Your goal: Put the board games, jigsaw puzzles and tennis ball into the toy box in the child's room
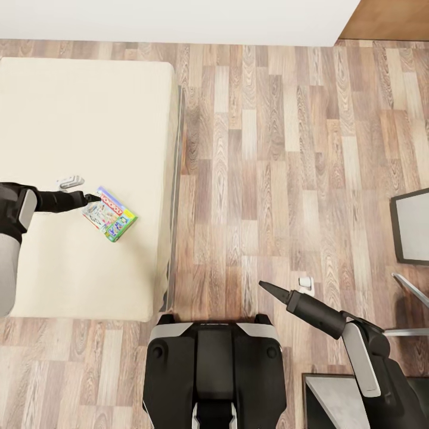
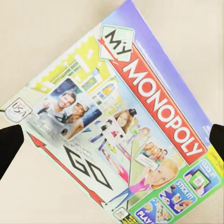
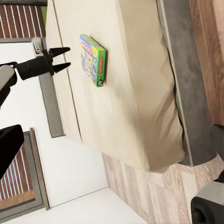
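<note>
One board game, a flat box with a "My Monopoly" cover, lies on the beige mattress of the bed near its right edge. My left gripper is open and points at the box's upper left corner. In the left wrist view the board game lies close beneath the left gripper, with a black fingertip at each side. From the right wrist view the left gripper hovers a short way off the board game. My right gripper is over the floor, open and holding nothing.
Wood-plank floor stretches to the right of the bed, whose grey frame edge runs along the mattress. A dark-framed grey panel stands at the far right. My black base is at the bed's near corner. A white wall lies beyond.
</note>
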Tool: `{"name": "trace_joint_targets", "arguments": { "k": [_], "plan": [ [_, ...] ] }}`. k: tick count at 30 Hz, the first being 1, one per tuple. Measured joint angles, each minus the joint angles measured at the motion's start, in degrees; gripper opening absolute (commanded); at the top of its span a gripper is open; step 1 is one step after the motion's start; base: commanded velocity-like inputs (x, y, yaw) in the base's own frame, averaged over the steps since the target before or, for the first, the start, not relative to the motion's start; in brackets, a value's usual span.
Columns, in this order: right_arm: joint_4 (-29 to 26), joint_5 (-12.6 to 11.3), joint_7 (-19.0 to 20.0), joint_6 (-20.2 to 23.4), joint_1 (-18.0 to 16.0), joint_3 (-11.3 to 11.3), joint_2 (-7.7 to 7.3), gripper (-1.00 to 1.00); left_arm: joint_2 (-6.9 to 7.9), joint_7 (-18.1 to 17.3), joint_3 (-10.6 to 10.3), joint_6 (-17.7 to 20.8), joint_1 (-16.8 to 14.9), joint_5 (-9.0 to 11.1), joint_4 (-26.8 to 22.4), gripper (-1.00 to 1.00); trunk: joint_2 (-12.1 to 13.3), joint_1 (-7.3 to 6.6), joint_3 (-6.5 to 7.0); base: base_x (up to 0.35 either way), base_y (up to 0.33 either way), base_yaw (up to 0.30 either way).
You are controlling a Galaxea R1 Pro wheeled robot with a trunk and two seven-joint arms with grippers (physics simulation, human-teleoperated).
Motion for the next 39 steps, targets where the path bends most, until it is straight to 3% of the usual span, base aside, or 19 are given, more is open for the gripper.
{"name": "trace_joint_targets", "arguments": {
  "k": [12, 29, 39],
  "plan": [
    [0.00, 0.01, 0.04, -0.30, 0.00, -0.01, 0.00, 1.00, -1.37, 0.96, -0.11, -0.69, -2.51, -0.10, 1.76, 1.00, 0.00, 0.00, -1.05, 0.000, 0.000, 0.000],
    [0.04, 0.09, 0.01, -0.39, 0.00, -0.01, 0.00, 1.00, -1.26, 0.88, -0.43, -0.36, -5.62, -0.19, 0.45, 1.00, 0.00, 0.00, -2.64, 0.000, 0.000, 0.000],
    [0.09, 0.10, 0.01, -0.39, 0.00, 0.00, 0.00, 1.00, -1.28, 1.38, -2.73, -0.52, -5.71, -2.15, -0.97, 1.00, 0.00, 0.00, -3.46, 0.000, 0.000, 0.000]
  ]
}}
